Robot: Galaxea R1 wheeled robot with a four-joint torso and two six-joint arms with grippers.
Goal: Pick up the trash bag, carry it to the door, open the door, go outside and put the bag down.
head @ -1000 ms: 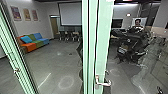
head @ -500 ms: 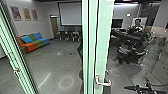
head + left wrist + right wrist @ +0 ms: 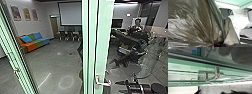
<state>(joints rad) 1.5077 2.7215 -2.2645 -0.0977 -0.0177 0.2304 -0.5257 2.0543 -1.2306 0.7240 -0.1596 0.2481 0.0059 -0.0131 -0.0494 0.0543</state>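
Observation:
Reaching in at the lower right of the head view, my right gripper point(image 3: 117, 86) has its fingers apart, to the right of the metal door handle point(image 3: 103, 83) on the green-edged glass door point(image 3: 103, 40). In the right wrist view, the same right gripper point(image 3: 216, 91) is open and empty, its tips apart from the curved handle point(image 3: 211, 77). A dark, shiny trash bag point(image 3: 193, 23) is large in the left wrist view; its folds draw together at my left gripper point(image 3: 218, 43), which is shut on it.
Beyond the glass are a coloured sofa point(image 3: 33, 42), chairs point(image 3: 70, 35) and a white screen point(image 3: 71, 13). A person point(image 3: 137, 23) and a dark jointed shape point(image 3: 130, 45) show in or behind the glass at the right. Another green frame point(image 3: 12, 50) stands at the left.
The right arm has come into the head view from the lower right and moved left, closer to the handle. The dark jointed shape at the right has shifted too. The camera has stayed still.

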